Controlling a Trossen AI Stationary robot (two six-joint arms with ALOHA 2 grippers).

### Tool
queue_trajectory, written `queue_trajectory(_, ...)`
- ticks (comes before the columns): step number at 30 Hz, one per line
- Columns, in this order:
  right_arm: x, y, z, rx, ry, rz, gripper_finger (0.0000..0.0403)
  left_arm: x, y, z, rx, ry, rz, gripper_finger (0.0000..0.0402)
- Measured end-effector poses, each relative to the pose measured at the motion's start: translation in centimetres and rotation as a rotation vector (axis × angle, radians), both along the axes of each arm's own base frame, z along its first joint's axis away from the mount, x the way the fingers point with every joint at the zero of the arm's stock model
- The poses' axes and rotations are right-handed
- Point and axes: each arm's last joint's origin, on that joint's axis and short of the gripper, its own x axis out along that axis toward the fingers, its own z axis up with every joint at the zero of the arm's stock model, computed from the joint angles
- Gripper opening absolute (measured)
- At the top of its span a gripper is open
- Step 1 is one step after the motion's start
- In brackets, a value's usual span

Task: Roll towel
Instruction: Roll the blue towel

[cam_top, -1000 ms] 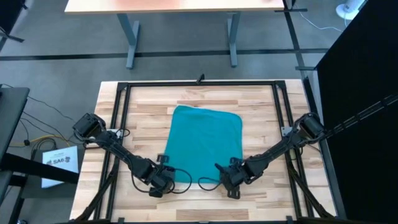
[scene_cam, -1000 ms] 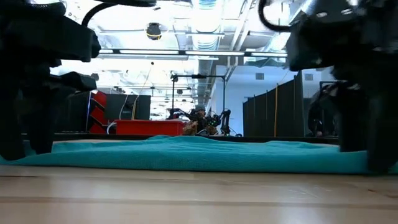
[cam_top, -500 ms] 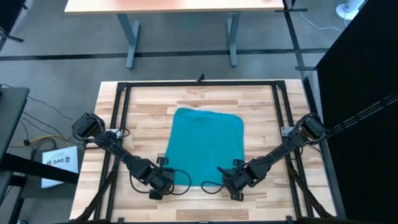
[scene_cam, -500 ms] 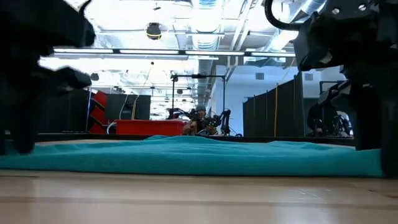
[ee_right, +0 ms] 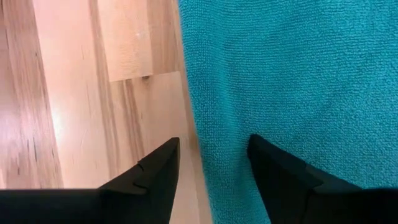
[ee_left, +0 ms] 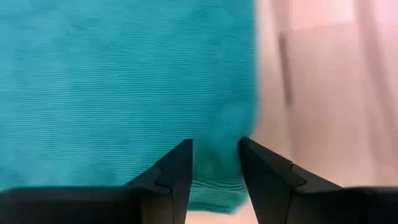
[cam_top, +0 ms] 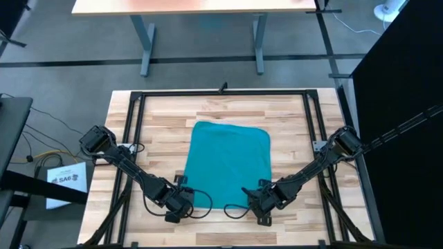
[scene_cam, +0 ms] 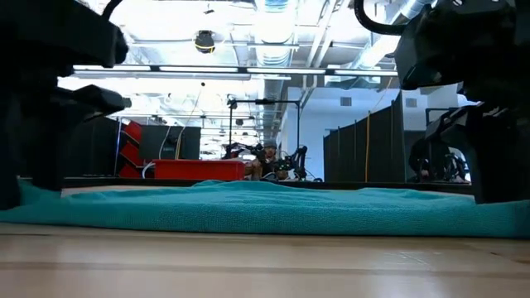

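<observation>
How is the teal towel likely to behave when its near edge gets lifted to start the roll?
Probably floppy: the towel lies flat on the table with soft, rounded corners, so a lifted edge should sag. Likely light, being a thin layer in the low view. Its ribbed weave suggests fair grip against sliding.

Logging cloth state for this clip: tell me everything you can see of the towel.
The towel is a plain teal cloth with a fine ribbed, soft-looking weave, lying flat and unrolled on the wooden table, roughly rectangular with rounded far corners. From table height it shows as a low, slightly rumpled band. The left gripper sits open over its near corner on that arm's side; the right gripper is open astride the side edge at the other near corner. Neither visibly grips it. No tag is visible.
</observation>
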Motion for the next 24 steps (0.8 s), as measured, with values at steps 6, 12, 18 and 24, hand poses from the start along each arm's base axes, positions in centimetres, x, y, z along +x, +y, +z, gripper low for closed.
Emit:
queue_trajectory(6,-0.4,0.6,-0.2,-0.021,-0.001,0.016,0.0174,-0.8,0.6,-1.0,0.034,0.011,0.034,0.0104)
queue_trajectory(12,-0.8,0.6,-0.3,-0.022,0.028,-0.025,0.0136,-1.0,0.8,-1.3,0.033,-0.012,0.09,0.0048)
queue_trajectory(18,-1.1,1.0,-0.3,0.005,0.048,-0.06,0.0023,-1.0,0.1,-1.3,0.014,-0.052,0.097,0.0005)
queue_trajectory(24,-1.6,3.1,-0.1,0.11,-0.002,-0.105,0.0003,-1.6,-0.7,-1.3,-0.025,-0.057,0.137,0.0004)
